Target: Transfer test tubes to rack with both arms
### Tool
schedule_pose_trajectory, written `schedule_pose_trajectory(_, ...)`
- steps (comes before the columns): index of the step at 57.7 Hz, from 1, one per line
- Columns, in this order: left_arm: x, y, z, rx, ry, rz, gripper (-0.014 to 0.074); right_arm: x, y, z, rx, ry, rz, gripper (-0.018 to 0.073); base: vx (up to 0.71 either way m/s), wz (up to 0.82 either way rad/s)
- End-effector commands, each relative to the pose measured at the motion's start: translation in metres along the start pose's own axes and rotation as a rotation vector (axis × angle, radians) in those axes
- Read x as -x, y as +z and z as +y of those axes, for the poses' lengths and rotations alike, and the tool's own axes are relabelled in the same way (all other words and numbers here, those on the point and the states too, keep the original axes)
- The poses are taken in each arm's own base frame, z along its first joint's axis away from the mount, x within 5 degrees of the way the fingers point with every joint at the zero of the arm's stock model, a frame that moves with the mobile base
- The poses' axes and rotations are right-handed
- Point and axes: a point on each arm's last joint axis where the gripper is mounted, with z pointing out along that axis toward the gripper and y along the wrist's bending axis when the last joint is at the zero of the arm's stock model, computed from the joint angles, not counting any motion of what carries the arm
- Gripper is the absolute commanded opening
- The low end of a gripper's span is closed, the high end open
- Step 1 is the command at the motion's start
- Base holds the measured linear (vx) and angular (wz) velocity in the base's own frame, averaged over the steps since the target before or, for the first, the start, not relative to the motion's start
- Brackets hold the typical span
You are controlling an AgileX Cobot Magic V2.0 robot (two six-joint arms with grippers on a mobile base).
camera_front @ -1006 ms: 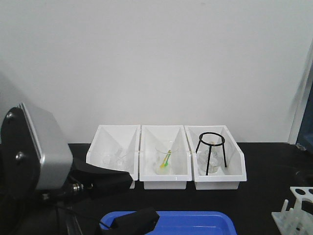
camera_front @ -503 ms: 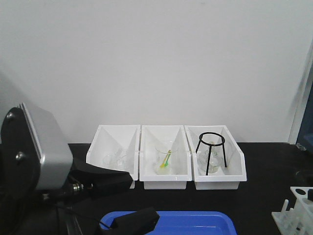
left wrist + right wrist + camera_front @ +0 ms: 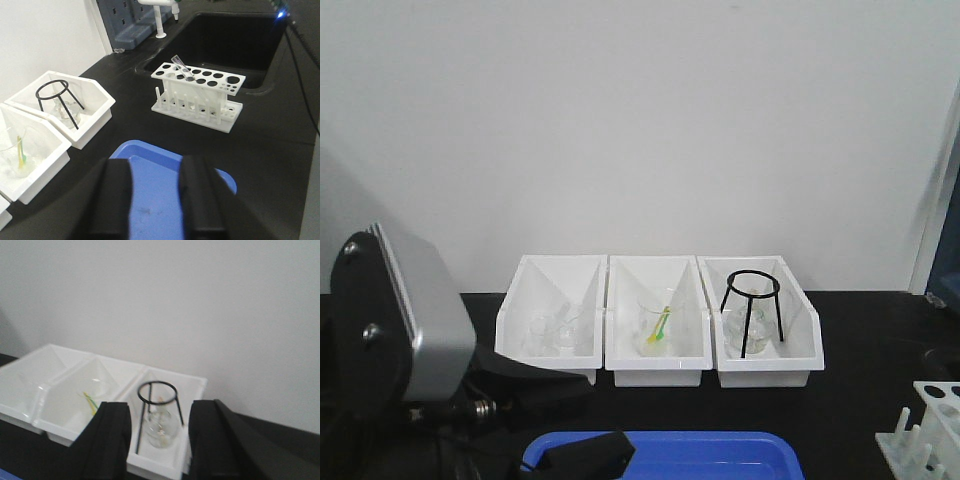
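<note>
The white rack (image 3: 197,92) stands on the black bench beside a sink, and one clear test tube (image 3: 182,67) leans in a hole of its top plate. The rack's corner (image 3: 925,425) also shows at the lower right of the front view. My left gripper (image 3: 157,162) hangs open over the blue tray (image 3: 165,200) with nothing between its fingers. The left arm's silver housing (image 3: 420,315) fills the front view's left side. My right gripper (image 3: 161,409) is open and empty, facing the white bins. No other test tubes show.
Three white bins (image 3: 658,372) line the wall: small glassware in the left one, a beaker with a yellow-green rod (image 3: 660,325) in the middle, a black ring stand (image 3: 751,310) over a flask in the right. A deep black sink (image 3: 235,35) lies behind the rack.
The left arm's housing and gripper have sunk slightly lower in the front view. The bins, tray and rack have not moved.
</note>
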Motion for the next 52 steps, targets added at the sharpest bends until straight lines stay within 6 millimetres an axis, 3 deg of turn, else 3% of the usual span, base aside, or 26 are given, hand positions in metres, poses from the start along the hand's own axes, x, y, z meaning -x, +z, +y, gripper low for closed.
schedule_pose_trajectory(1,0.02,-0.012,0.001,0.013,-0.013,-0.132,0.016,0.042,-0.014,0.025,0.081,0.03,-0.175,0.0266,0.0,0.0)
schedule_pose_trajectory(6,0.02,-0.012,0.001,0.014,-0.01,-0.134,-0.0022,0.056,-0.022,0.046,0.125,0.04,-0.199,0.0153,0.0,0.0)
schedule_pose_trajectory(13,0.021,-0.014,0.002,0.027,0.005,-0.139,-0.0021,0.067,-0.031,0.078,0.205,0.015,-0.184,-0.0015,0.0,0.0)
schedule_pose_trajectory(27,0.024,-0.042,0.024,0.156,-0.086,-0.195,-0.0018,0.074,-0.044,0.121,0.321,0.021,-0.107,-0.0008,0.0,0.0)
schedule_pose_trajectory(43,0.018,-0.074,0.033,0.272,-0.044,-0.151,-0.0018,0.079,-0.059,0.138,0.357,0.009,-0.1,-0.0008,0.0,0.0)
schedule_pose_trajectory(52,0.009,-0.08,0.031,0.266,-0.068,-0.061,-0.0018,0.082,-0.067,0.146,0.358,-0.021,-0.12,-0.0008,0.0,0.0)
